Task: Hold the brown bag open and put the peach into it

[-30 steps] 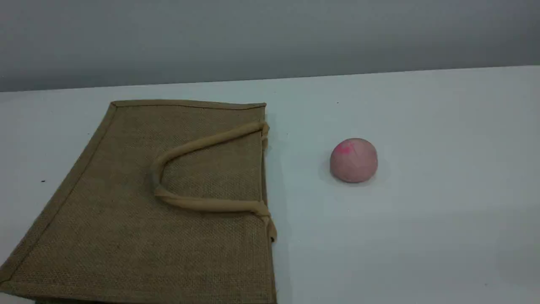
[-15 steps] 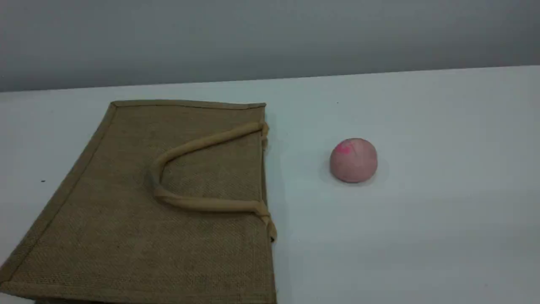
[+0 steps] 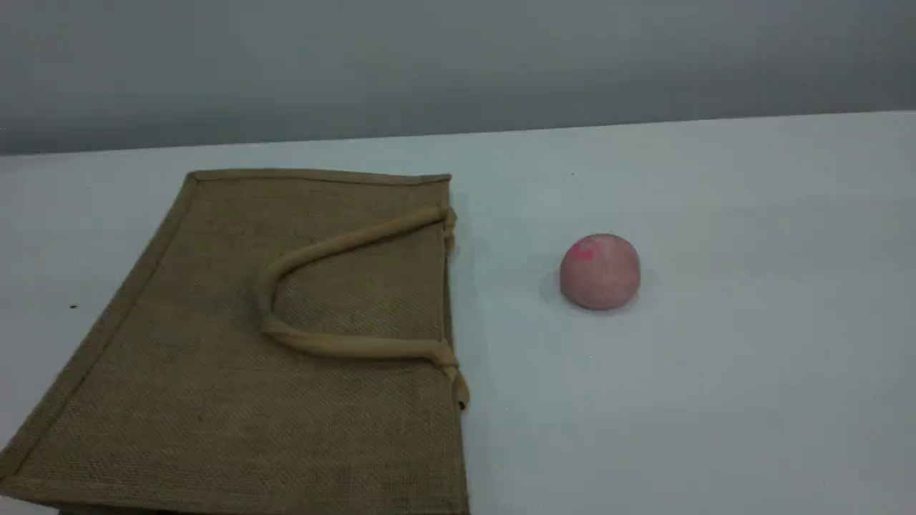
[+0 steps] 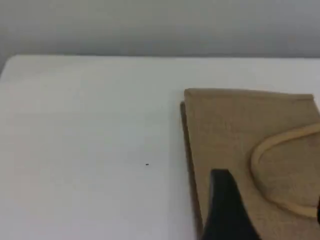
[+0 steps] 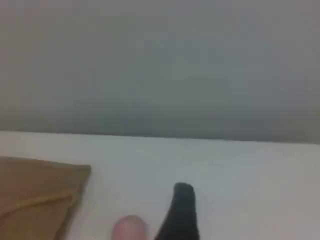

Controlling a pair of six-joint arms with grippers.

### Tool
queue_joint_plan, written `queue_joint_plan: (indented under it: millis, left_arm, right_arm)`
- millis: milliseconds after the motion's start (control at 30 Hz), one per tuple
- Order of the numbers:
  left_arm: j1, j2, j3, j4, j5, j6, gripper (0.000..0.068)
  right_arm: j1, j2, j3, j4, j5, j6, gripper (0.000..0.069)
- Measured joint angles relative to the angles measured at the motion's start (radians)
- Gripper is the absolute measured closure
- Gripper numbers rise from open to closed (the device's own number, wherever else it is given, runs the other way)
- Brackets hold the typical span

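Note:
The brown bag (image 3: 215, 372) lies flat on the white table at the left, its mouth edge and looped handle (image 3: 336, 247) turned to the right. The peach (image 3: 600, 272) sits on the table to the bag's right, well apart from it. Neither arm appears in the scene view. In the left wrist view my left gripper (image 4: 269, 192) hovers open, high up and short of the bag (image 4: 225, 130), nothing between its fingers. In the right wrist view one black fingertip (image 5: 183, 195) of my right gripper shows beside the peach (image 5: 129, 229), with the bag's corner (image 5: 35, 190) to the left.
The white table (image 3: 715, 400) runs back to a grey wall. A tiny dark speck (image 3: 72, 307) lies left of the bag.

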Motion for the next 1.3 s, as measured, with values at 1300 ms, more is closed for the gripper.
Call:
queue_joint_plan:
  millis: [1300]
  left_arm:
    - [-0.136, 1.038, -0.321, -0.206, -0.173, 0.092, 0.0297]
  right_arm:
    - [0.000, 0.594, -0.117, 0.038, -0.191, 0.004, 0.0111]
